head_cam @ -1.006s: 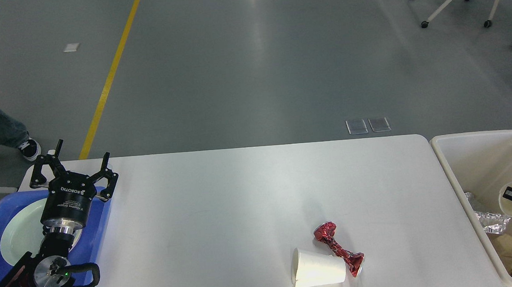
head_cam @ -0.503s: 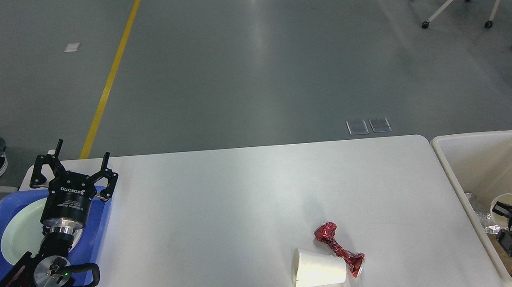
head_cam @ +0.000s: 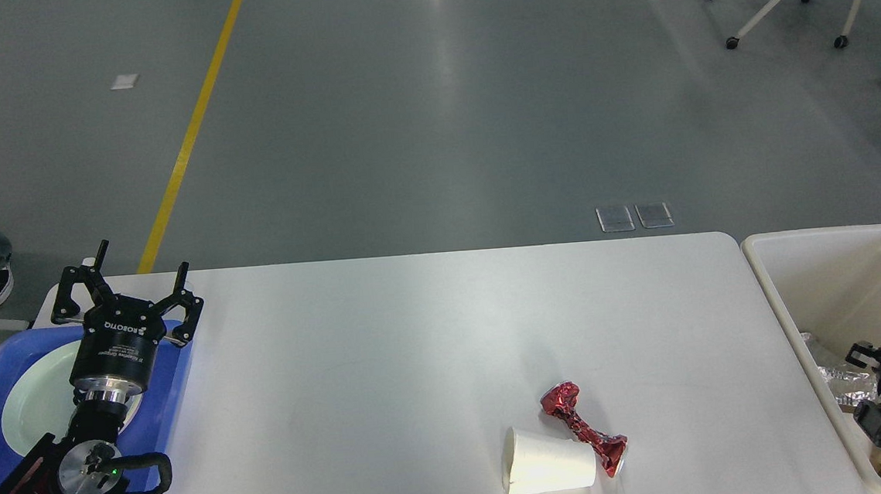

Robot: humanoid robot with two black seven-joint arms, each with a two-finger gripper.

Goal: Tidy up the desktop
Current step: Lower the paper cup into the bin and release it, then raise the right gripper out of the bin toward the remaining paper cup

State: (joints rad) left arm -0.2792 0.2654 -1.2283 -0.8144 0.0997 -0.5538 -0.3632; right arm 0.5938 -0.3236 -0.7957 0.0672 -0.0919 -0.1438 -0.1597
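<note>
The right pincer (head_cam: 879,371) sits low in the bin (head_cam: 784,285), grip unreadable; the left pincer (head_cam: 124,288) hangs spread over the tray (head_cam: 171,390). On the white surface (head_cam: 385,344), cup (head_cam: 549,468) and crumpled wrapper (head_cam: 583,427) probably go next.

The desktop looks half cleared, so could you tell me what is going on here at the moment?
A two-armed robot is tidying the desktop. Its left gripper is open and empty above the blue tray, which holds a white plate. Its right gripper is over the cream bin, where crumpled foil lies; whether it is open or shut cannot be told. Not yet cleared are a white paper cup on its side and a crumpled red wrapper touching it.
</note>
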